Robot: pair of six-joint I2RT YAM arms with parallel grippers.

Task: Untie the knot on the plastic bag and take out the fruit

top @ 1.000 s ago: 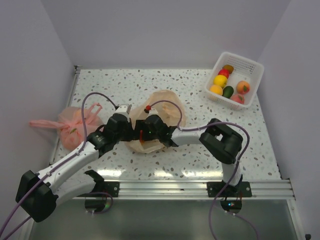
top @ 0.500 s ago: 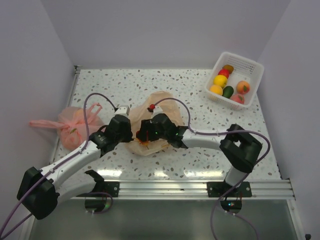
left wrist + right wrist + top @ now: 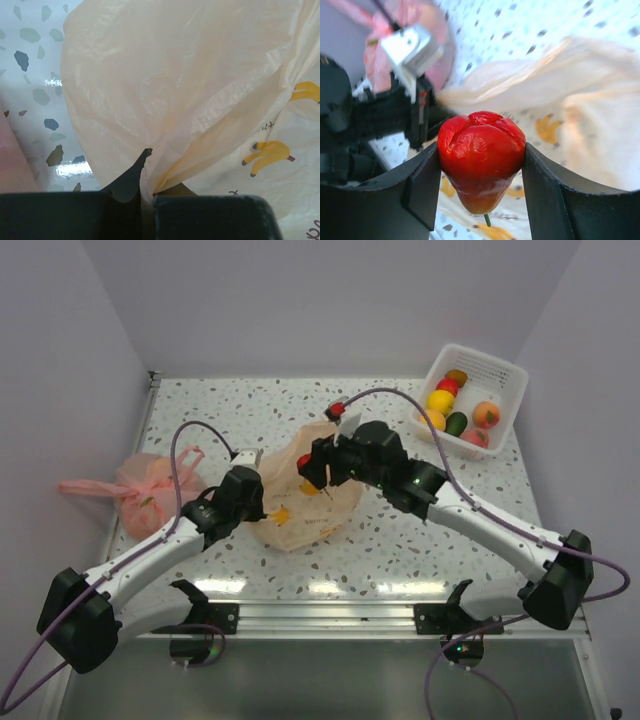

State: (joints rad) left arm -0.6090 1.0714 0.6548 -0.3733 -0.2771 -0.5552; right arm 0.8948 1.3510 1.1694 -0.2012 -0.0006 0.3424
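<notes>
The pale peach plastic bag [image 3: 310, 502] with yellow banana marks lies at the table's middle and fills the left wrist view [image 3: 190, 90]. My left gripper [image 3: 250, 492] is shut on a fold of its thin film [image 3: 146, 181] at the bag's left edge. My right gripper [image 3: 310, 466] hangs above the bag, shut on a red fruit [image 3: 303, 462]. In the right wrist view the glossy fruit [image 3: 482, 152] is a wax-apple shape with a short green stem, pressed between both fingers [image 3: 422, 182]. The knot is not in view.
A pinker tied bag [image 3: 140, 490] lies at the left wall. A white basket [image 3: 500, 370] holding several fruits stands at the back right. Speckled tabletop [image 3: 420, 540] shows around the peach bag.
My right gripper has closed on the red fruit and risen out of the bag, moving back and to the right. The left gripper keeps its hold on the bag's edge.
</notes>
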